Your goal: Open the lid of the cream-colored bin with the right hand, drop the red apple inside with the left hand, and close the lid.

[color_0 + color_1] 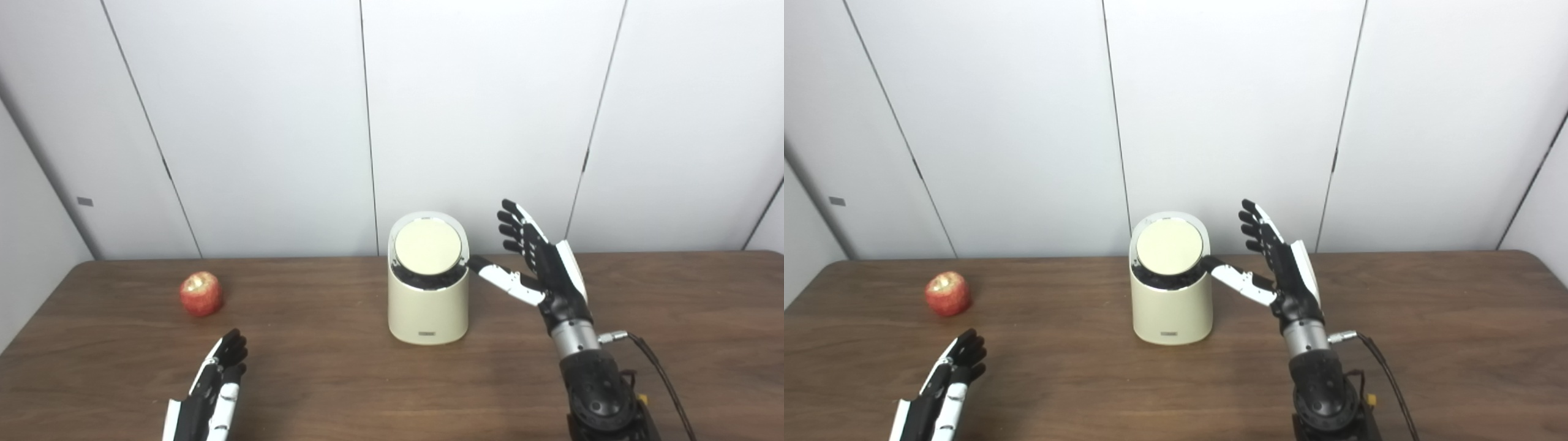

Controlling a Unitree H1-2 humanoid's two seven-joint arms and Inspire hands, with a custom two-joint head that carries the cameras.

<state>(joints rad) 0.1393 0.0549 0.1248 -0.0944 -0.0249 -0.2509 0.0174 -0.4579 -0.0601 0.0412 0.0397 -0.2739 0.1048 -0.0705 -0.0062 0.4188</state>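
Observation:
The cream-colored bin (pixel 427 309) stands at the table's middle, its round lid (pixel 427 246) tilted up and facing me, with a dark gap under its lower edge. My right hand (pixel 542 263) is raised just right of the bin, open, fingers spread upward, and its thumb tip reaches the bin's upper right rim. The red apple (pixel 201 294) rests on the table far to the left. My left hand (pixel 211 392) is held above the table near the front left edge, open and holding nothing, a short way in front of the apple.
The brown wooden table (pixel 343 380) runs across the whole view, backed by white wall panels. A black cable (pixel 664 380) trails from the right wrist toward the front right edge.

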